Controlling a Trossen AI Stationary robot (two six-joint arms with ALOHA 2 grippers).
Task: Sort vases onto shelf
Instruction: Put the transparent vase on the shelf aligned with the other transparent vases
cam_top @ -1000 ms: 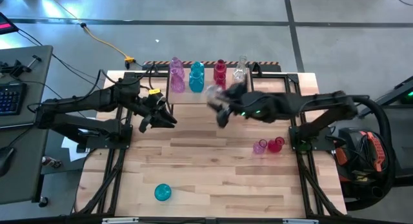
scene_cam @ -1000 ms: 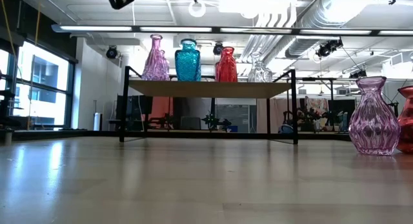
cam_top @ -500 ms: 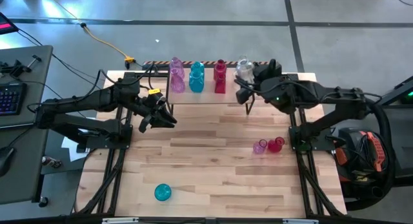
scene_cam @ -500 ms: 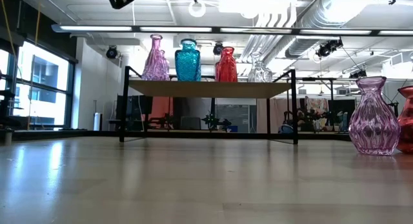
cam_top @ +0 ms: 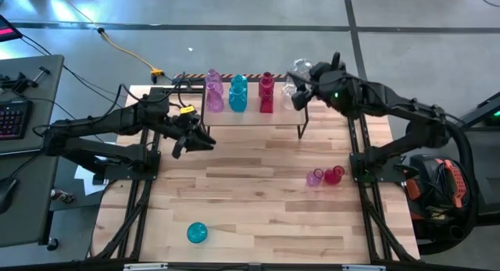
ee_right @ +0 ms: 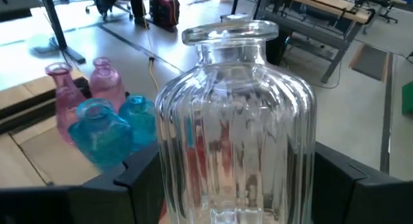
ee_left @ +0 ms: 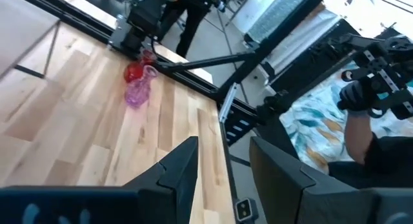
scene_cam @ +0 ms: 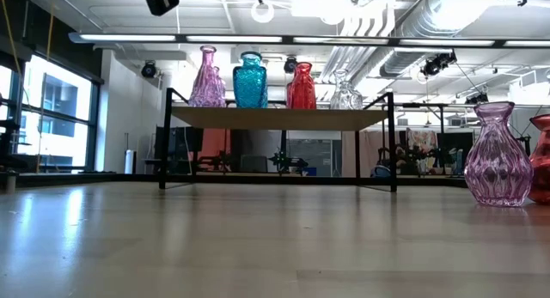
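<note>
The right claw [cam_top: 299, 78], clamped on an upright clear vase [ee_right: 235, 127], hangs at the shelf's [cam_top: 254, 115] far right end beside the red vase [cam_top: 266, 91], nearer that free spot than the left claw [cam_top: 205, 140], apart and empty over the bench [cam_top: 250, 208].

Many vases [cam_top: 237, 94], one shelf [cam_top: 258, 115], two arms [cam_top: 101, 130].
</note>
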